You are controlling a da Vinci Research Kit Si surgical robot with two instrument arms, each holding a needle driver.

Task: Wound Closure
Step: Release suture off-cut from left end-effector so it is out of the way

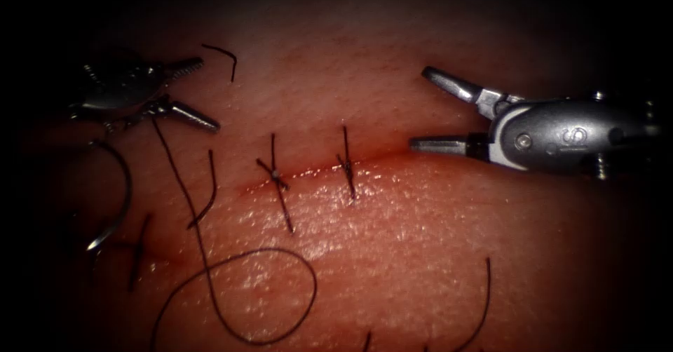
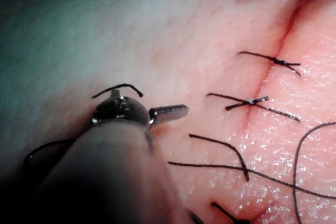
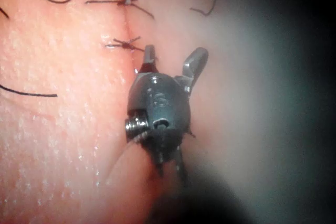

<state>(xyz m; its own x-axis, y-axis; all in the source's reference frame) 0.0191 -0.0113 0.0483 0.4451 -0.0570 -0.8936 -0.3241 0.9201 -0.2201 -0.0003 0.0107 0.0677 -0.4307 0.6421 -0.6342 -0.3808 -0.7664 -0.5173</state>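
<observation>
The tissue (image 1: 420, 254) carries a cut (image 1: 315, 172) crossed by two tied stitches, one (image 1: 278, 178) toward the cut's left end and one (image 1: 348, 164) to its right.

The left tool (image 1: 193, 92) hangs over the tissue well left of the cut, its fingers (image 1: 195, 117) spread apart and holding nothing. The thread (image 1: 184, 191) runs from close under the tool's lower finger down past the cut's left end and curls into a wide loop (image 1: 280, 296) below the left stitch; whether it touches the finger cannot be told.

The needle (image 1: 116, 198) lies free on the tissue, left of the cut and below the left tool, its point (image 1: 92, 245) turned down and left. Neither tool holds it, and it does not look to be driven into the tissue.

The right tool (image 1: 429, 110) stands just past the cut's right end, fingers (image 1: 449, 83) wide open and empty, the lower finger level with the cut line.

Loose thread ends (image 1: 224, 54) lie about: one above the left tool, one (image 1: 207, 191) between the thread and the left stitch, one (image 1: 484, 296) below and right of the cut.
</observation>
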